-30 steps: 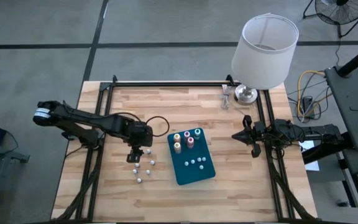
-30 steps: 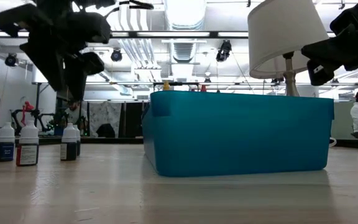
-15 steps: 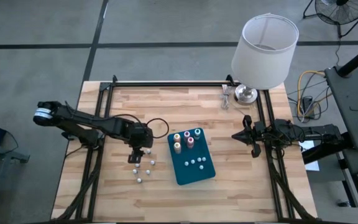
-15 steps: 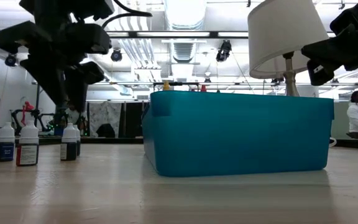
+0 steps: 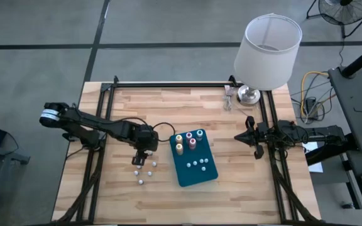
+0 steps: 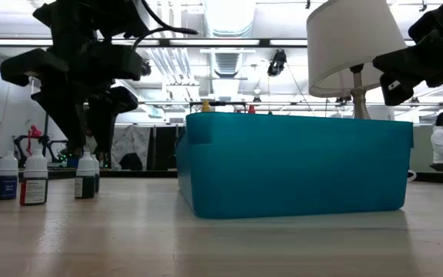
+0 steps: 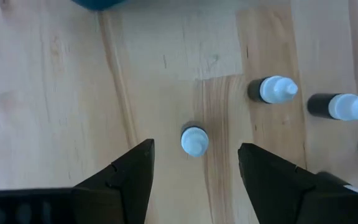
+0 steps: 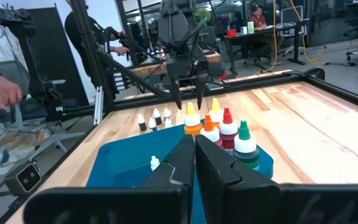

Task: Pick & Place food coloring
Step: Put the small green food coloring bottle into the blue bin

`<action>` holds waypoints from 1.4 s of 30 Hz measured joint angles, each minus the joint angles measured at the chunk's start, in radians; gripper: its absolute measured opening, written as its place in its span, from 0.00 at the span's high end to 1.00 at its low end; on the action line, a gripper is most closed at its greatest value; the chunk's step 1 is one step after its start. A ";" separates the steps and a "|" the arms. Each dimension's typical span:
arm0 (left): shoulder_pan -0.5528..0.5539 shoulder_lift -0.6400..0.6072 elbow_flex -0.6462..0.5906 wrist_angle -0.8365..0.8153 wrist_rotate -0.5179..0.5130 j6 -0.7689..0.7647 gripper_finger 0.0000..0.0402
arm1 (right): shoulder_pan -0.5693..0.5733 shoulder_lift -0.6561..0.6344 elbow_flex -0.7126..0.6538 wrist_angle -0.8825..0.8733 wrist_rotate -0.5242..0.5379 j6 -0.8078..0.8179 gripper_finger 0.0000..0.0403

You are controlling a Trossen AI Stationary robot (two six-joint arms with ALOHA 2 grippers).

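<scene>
My left gripper [image 7: 194, 163] hangs over the loose small bottles on the bare wood just left of the teal tray [image 5: 201, 179], fingers half open and empty. In my left wrist view one small white-capped bottle [image 7: 194, 140] stands upright right in the gap between my two dark fingers [image 7: 129, 174], so I'm looking straight down on its cap; its long axis is vertical, in line with my approach. My guess is a straight descent puts a finger on each side of it, then close. Two more bottles [image 7: 272, 90] sit off to one side of that one, apart from it, close enough that a finger could clip them if I drift that way.

From the high view the loose cluster [image 5: 144, 171] lies just under and beyond my left gripper [image 5: 138, 161], six small caps, all outside the tray. My left arm is clearly the nearer one.

Farther on, inside the tray, the taller coloured-top bottles [image 5: 188, 139] stand at the far end and a few small whitish ones [image 5: 197, 164] sit nearer its middle, so some of the food coloring is already placed, the rest still to move.

Farthest out, my right gripper [image 5: 251, 135] waits at the right table edge, well apart from the bottles, fingers pressed together on nothing
</scene>
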 joint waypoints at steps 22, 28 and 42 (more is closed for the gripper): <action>0.000 0.124 0.003 0.041 0.001 0.000 0.49 | 0.000 0.000 0.000 0.000 0.000 0.000 0.98; 0.001 0.130 0.003 0.053 0.001 0.000 0.49 | 0.000 0.000 0.000 0.000 0.000 0.000 0.98; 0.001 0.144 0.003 0.054 0.011 -0.003 0.50 | 0.000 0.000 0.000 0.000 0.000 0.000 0.98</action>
